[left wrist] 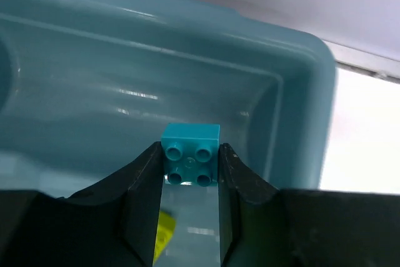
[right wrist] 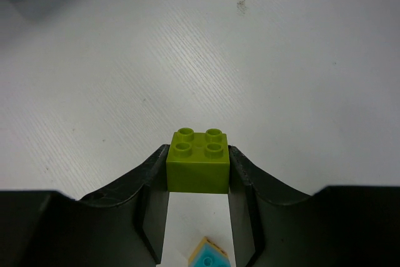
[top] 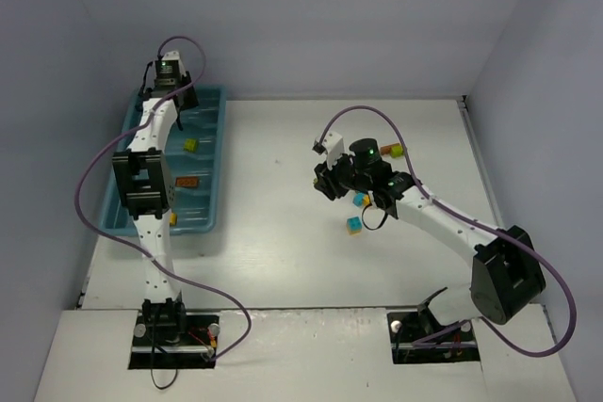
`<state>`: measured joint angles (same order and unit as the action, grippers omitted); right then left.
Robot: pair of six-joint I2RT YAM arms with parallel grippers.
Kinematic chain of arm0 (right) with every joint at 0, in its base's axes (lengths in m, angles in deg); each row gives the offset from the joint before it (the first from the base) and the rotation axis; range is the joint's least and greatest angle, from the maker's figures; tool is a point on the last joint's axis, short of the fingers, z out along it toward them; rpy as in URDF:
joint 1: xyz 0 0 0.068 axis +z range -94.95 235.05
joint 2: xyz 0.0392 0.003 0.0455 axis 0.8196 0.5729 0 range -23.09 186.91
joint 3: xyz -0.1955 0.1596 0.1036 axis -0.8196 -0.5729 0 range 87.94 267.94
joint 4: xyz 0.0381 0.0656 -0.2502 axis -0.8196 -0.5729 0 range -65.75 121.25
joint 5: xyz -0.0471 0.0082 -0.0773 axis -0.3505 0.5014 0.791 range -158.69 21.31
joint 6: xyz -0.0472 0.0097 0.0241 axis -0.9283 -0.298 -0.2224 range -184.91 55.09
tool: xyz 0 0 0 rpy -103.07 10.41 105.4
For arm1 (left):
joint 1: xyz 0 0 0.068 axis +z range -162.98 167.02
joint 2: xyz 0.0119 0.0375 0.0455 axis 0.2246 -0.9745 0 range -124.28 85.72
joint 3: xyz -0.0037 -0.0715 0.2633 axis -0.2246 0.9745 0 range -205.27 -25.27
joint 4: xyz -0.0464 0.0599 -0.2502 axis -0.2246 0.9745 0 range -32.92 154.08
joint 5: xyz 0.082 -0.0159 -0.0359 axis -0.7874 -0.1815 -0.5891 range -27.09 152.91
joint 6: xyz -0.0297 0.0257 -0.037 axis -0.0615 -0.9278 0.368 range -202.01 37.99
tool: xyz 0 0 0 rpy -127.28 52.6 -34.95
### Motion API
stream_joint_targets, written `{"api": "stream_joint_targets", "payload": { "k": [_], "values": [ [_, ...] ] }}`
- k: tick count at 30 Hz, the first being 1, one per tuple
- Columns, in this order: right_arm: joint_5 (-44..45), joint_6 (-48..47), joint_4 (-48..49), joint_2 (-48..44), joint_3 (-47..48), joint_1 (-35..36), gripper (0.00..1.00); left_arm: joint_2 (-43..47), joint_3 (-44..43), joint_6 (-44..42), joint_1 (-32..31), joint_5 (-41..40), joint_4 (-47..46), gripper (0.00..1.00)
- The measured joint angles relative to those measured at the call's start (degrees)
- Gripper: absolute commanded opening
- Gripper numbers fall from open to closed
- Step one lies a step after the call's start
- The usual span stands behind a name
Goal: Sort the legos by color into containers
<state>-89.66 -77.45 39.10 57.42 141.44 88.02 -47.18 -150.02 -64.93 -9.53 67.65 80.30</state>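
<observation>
The teal tray sits at the tabletop's far left corner, its long sides running from the near side to the far side. The left arm lies over its middle and hides much of the inside. To the right of the arm, a yellow-green brick lies about midway along the tray. An orange brick lies nearer the tray's near end.

The left gripper hangs over the tray's far end with its fingers clamped on a cyan brick, studs facing the wrist camera.

The right gripper is above bare tabletop near the centre, its fingers squeezing a lime green brick, studs up. Just beside it on the tabletop lie two cyan bricks. An orange-and-yellow piece lies a little farther toward the far edge.
</observation>
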Motion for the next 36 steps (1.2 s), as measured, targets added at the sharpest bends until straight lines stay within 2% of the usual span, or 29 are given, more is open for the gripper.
{"api": "stream_joint_targets", "payload": {
  "k": [1,5,9,14,18,24,27,32,36],
  "values": [
    [-0.11,0.24,0.0,0.0,0.02,0.0,0.01,-1.01,-0.42,-0.02,0.0,-0.46,-0.68,0.21],
    [-0.13,0.76,-0.09,0.0,0.04,0.0,0.01,-5.05,-4.44,-0.31,-0.02,-1.53,-1.49,0.52],
    [-0.13,0.96,-0.2,-0.04,0.04,0.0,0.02,-5.92,-5.22,0.2,-0.02,-1.51,-2.1,0.63],
    [-0.11,0.79,-0.37,-0.07,0.09,0.0,0.02,-4.04,-4.76,0.79,-0.48,1.86,0.55,0.65],
    [-0.09,0.24,-0.96,-0.07,1.2,-0.02,0.02,4.44,0.79,1.62,-2.45,9.66,5.05,0.66],
    [-0.15,-1.33,-0.92,-0.04,4.22,-0.24,0.03,22.14,11.39,4.46,-11.34,27.1,7.56,0.67],
    [-0.33,-2.08,-0.92,-0.02,4.92,-0.37,0.03,27.74,16.68,6.62,-17.49,33.99,6.67,0.68],
    [-0.79,-2.64,-0.98,0.02,5.03,-0.37,0.04,28.74,21.99,7.54,-26.16,40.28,7.43,0.68],
    [-1.01,-2.73,-0.98,0.02,5.03,-0.37,0.04,27.3,23.52,6.43,-29.16,41.09,10.54,0.68]
  ]
}}
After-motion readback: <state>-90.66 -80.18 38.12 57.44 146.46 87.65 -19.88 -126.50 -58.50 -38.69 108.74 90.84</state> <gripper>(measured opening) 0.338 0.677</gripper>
